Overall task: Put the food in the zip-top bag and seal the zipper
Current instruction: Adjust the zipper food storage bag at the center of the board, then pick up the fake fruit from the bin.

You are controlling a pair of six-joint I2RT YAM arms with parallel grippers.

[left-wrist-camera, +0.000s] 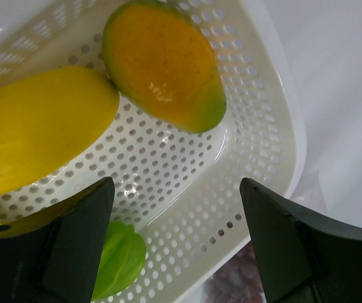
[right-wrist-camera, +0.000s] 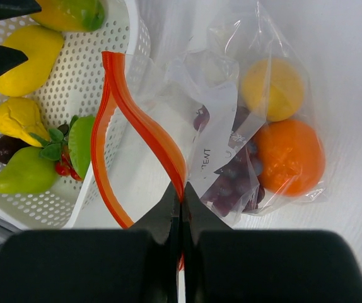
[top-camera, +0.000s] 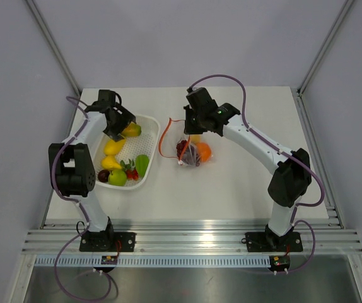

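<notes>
The left pincer [left-wrist-camera: 176, 189] points down at the far left, fingers spread wide; the right pincer [right-wrist-camera: 180, 197], reaching toward centre, is pinched tight.

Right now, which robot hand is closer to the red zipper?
Right. The right gripper is pinched shut on the zipper, while the left gripper hangs open over the white basket, apart from the bag.

I see the zip-top bag [top-camera: 186, 144] on the counter [top-camera: 244, 189], fruit [top-camera: 203, 151] inside, zipper [top-camera: 163, 140] looping toward the white basket [top-camera: 153, 148]. My left gripper [top-camera: 119, 131] hangs over that basket.
</notes>
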